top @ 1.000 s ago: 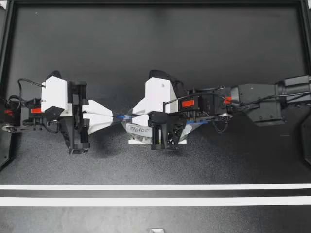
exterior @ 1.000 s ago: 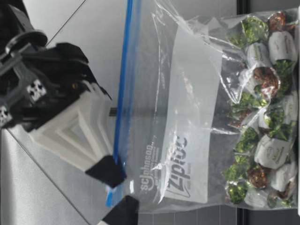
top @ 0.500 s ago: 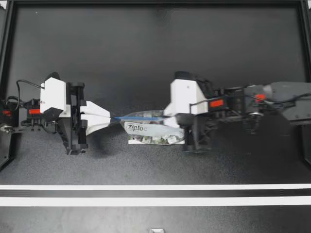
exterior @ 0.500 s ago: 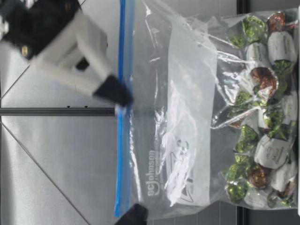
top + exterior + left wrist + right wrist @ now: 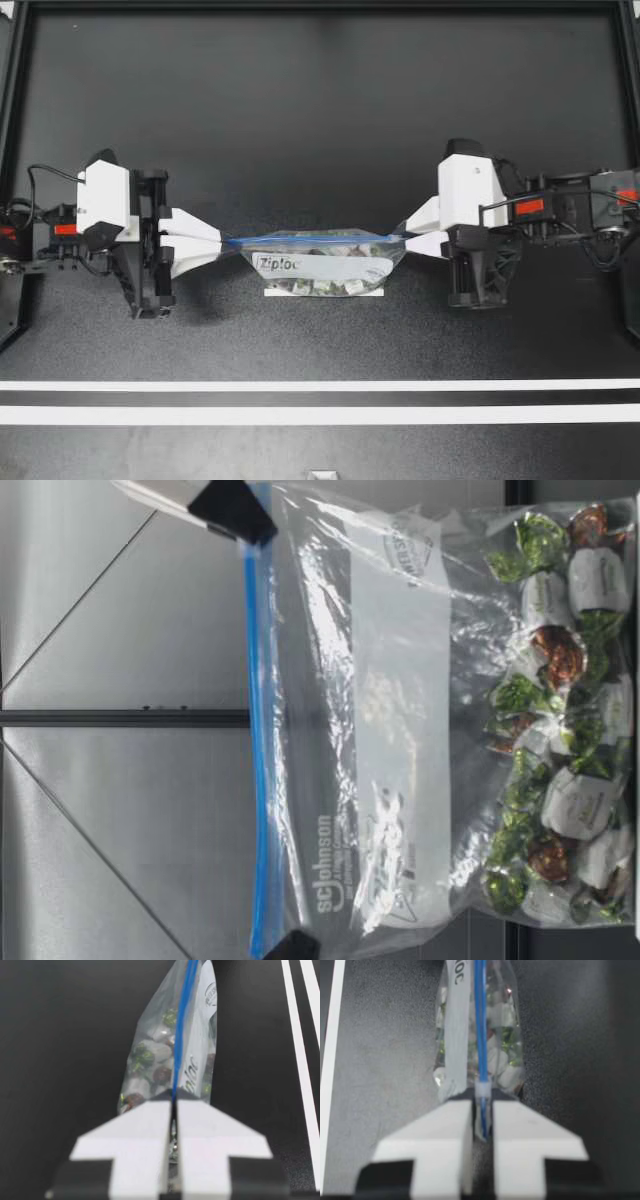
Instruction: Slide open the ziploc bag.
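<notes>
Printed lettering stands on the white label panel (image 5: pixel 400 680) of the bag (image 5: pixel 322 262), at the middle of the table (image 5: pixel 320 120). A line of smaller print (image 5: pixel 327 865) runs just beside the blue zip strip (image 5: pixel 258 780).

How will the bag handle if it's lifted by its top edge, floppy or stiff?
Probably floppy: the bag is thin, wrinkled film, taut only between the left gripper and right gripper. Likely bottom-heavy, since the candies fill its base. The film looks glossy, so maybe slippery.
</notes>
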You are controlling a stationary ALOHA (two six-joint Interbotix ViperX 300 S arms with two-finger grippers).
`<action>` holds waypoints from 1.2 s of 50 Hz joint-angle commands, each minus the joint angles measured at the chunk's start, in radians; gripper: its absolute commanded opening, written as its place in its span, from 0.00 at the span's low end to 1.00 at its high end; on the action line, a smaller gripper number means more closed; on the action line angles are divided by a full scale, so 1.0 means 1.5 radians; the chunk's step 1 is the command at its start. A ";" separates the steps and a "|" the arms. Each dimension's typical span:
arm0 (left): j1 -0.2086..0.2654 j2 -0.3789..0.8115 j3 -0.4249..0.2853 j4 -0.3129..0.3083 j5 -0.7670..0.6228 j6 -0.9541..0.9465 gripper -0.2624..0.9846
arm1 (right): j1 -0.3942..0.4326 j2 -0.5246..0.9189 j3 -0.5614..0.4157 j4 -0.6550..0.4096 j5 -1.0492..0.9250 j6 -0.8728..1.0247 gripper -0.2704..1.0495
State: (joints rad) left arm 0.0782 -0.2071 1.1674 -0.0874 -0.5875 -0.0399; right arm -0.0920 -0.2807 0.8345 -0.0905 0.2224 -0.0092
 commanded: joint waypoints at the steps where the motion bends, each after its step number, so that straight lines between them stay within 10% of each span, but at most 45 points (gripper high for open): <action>1: 0.005 -0.009 -0.005 -0.001 -0.003 0.002 0.09 | -0.007 -0.015 -0.002 -0.001 -0.004 0.002 0.10; 18: 0.006 -0.009 -0.010 0.000 -0.001 0.008 0.15 | -0.007 -0.008 0.001 -0.001 -0.016 0.003 0.14; 31: 0.006 -0.010 -0.015 0.001 0.001 0.007 0.53 | -0.007 -0.010 0.011 -0.001 -0.017 0.006 0.41; 60: 0.006 -0.119 -0.026 0.020 0.003 0.009 0.52 | -0.006 -0.055 0.078 0.008 -0.303 0.008 0.51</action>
State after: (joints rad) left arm 0.0844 -0.3497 1.1551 -0.0598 -0.5814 -0.0291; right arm -0.0966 -0.3451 0.9526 -0.0828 -0.1580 0.0015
